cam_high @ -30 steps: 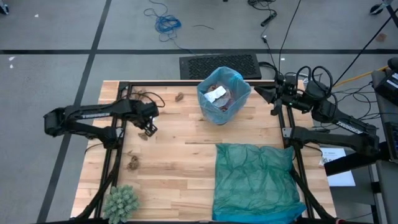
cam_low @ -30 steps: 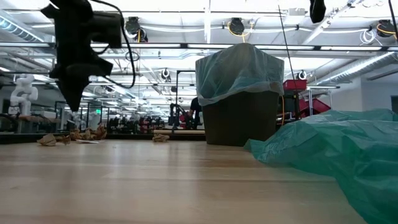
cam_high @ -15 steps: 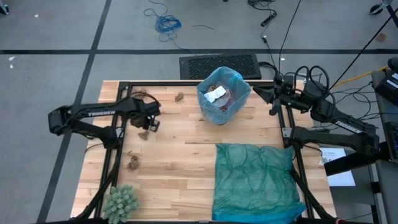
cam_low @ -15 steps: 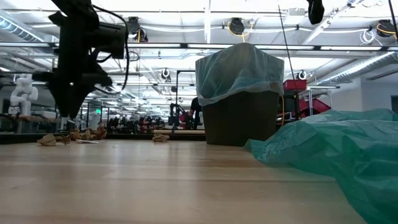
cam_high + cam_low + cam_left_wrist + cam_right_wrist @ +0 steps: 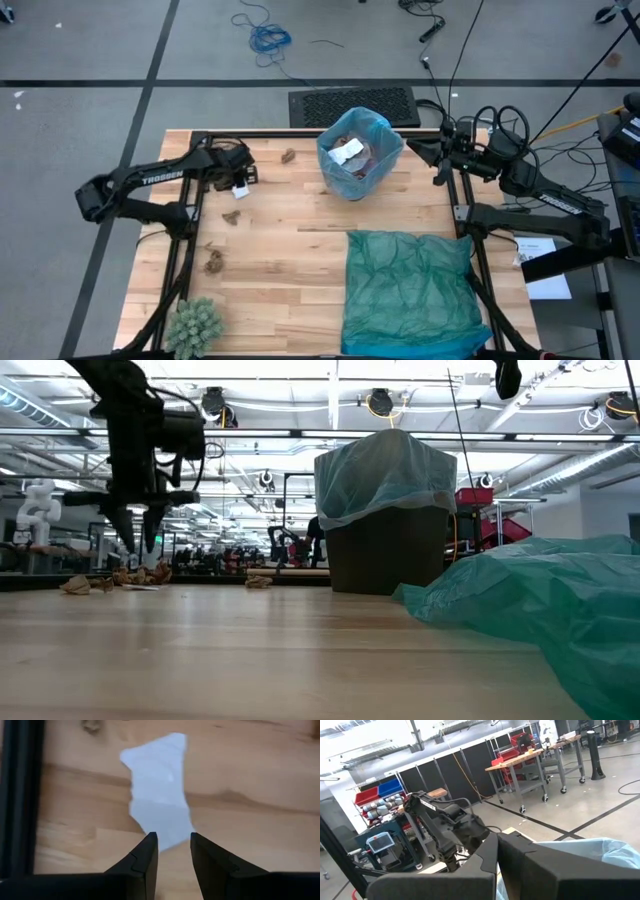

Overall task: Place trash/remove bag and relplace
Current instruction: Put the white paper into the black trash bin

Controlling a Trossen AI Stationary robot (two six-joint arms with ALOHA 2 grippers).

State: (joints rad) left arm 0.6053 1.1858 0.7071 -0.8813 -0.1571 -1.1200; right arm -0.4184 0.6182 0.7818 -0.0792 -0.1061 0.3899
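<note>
Fingers of the left gripper (image 5: 172, 851) stand parted above a white paper scrap (image 5: 159, 790) lying flat on the table (image 5: 300, 260), its long axis running away from the fingertips. A second ago these fingers were shut; the arm has since swung toward the far-left edge. The right gripper (image 5: 497, 865), fingers closed on nothing, waits beside the blue-lined bin (image 5: 357, 155).

Left gripper (image 5: 240, 186) hovers over a white scrap (image 5: 240, 191).
</note>
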